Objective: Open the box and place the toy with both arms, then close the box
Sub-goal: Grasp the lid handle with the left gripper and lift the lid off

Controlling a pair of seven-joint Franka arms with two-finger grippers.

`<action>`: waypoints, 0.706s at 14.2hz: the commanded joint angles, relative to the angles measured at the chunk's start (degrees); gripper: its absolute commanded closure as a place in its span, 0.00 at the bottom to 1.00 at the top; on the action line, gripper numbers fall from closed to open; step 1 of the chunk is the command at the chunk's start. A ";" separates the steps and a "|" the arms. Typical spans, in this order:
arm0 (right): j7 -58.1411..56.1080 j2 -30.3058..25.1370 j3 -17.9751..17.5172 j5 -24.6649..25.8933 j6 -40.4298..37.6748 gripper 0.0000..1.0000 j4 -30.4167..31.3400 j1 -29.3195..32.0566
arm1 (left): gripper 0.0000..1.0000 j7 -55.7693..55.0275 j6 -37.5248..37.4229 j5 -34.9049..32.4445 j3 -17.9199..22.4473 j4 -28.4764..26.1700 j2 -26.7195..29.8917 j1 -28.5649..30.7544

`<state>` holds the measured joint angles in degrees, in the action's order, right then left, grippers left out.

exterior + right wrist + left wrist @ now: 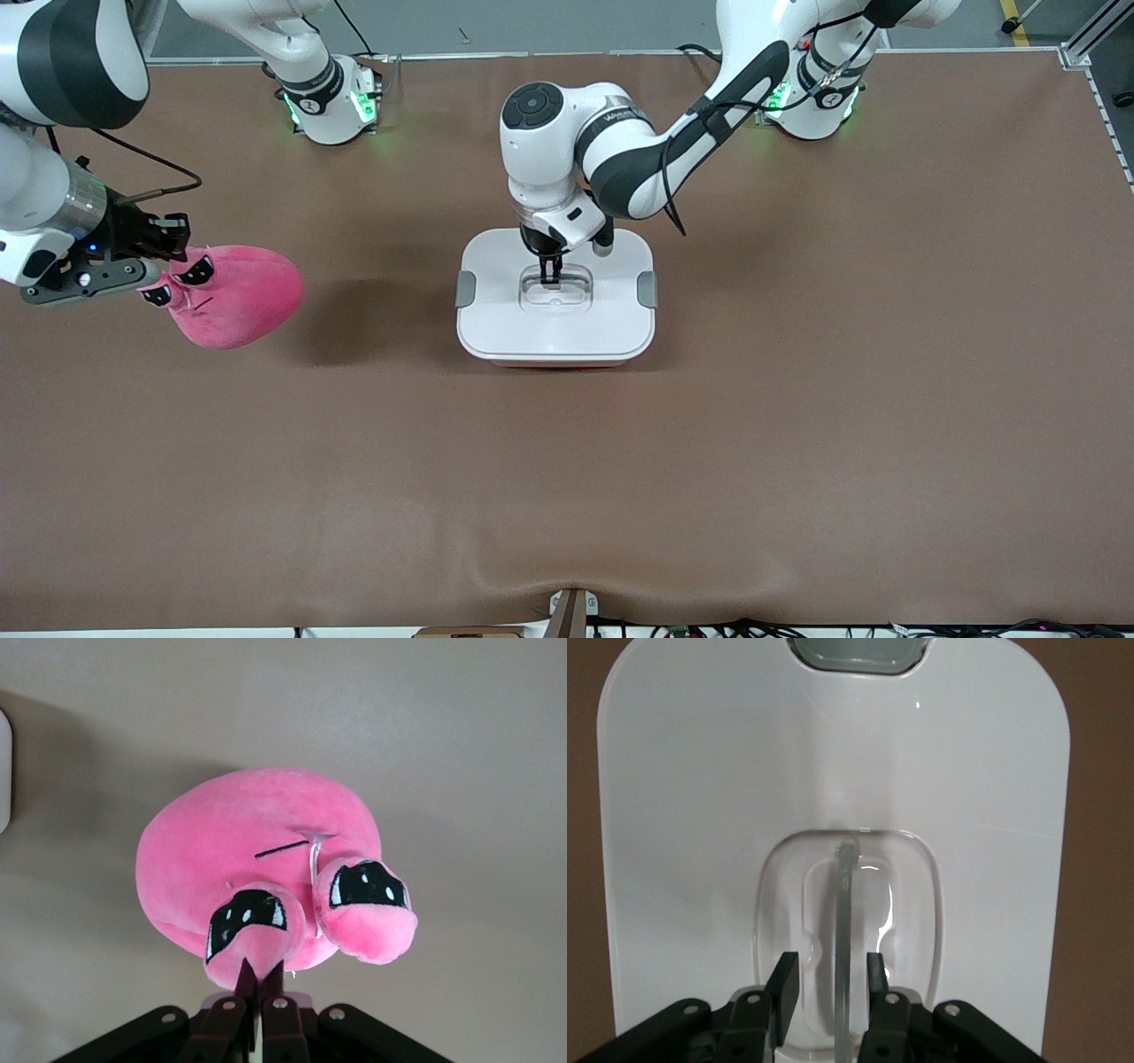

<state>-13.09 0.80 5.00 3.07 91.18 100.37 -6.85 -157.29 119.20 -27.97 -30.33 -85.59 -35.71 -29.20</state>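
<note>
White lid [500,315] is shut on the box [558,356], which sits in the middle of the front view on the brown table [797,461], both grey clips [466,289] down at its ends. The left gripper [550,270] is lowered into the lid's clear recessed handle [555,294]. In the left wrist view its fingers [784,979] straddle the thin handle bar [843,904] with a gap on each side, so the left gripper is unclenched and holds nothing yet.

The right gripper [174,255], at mid-height by the frame edge at the right arm's end, is clamped on a small flap of the toy [237,299]. The plush hangs in the air over bare table, well apart from the box.

Risks, as I judge them:
- The bar is thin, clear and probably slick. If the jaws close off-centre, it could slip out as the lid is lifted.
- If the clips are latched, pulling on the handle would lift the whole box instead of opening it, or strain the handle.
- The right wrist view shows the pinch [260,979] holding only an edge of the toy [239,850]. A swing toward the box could shake it loose.
- Bringing the toy in before the lid is clear could make the arms meet over the box.
</note>
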 commanded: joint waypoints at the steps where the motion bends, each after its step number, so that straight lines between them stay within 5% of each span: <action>1: -1.33 0.69 -0.34 -0.96 -1.10 1.00 -1.76 -0.17 | 0.82 -5.65 0.07 -2.44 0.28 1.30 -0.77 -1.04; 4: -1.42 0.78 -0.60 -0.87 -0.40 1.00 -1.76 -0.61 | 1.00 -5.65 0.07 -2.53 0.28 1.30 -0.59 -1.04; 10: -2.55 1.39 -0.60 -0.87 0.04 1.00 -1.93 -3.34 | 1.00 -3.99 -0.20 -2.53 0.28 1.30 0.72 -0.60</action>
<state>-14.27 1.23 4.11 2.78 91.67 100.08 -9.24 -156.93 119.32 -28.40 -30.18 -85.10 -35.70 -29.20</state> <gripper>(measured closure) 0.956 0.930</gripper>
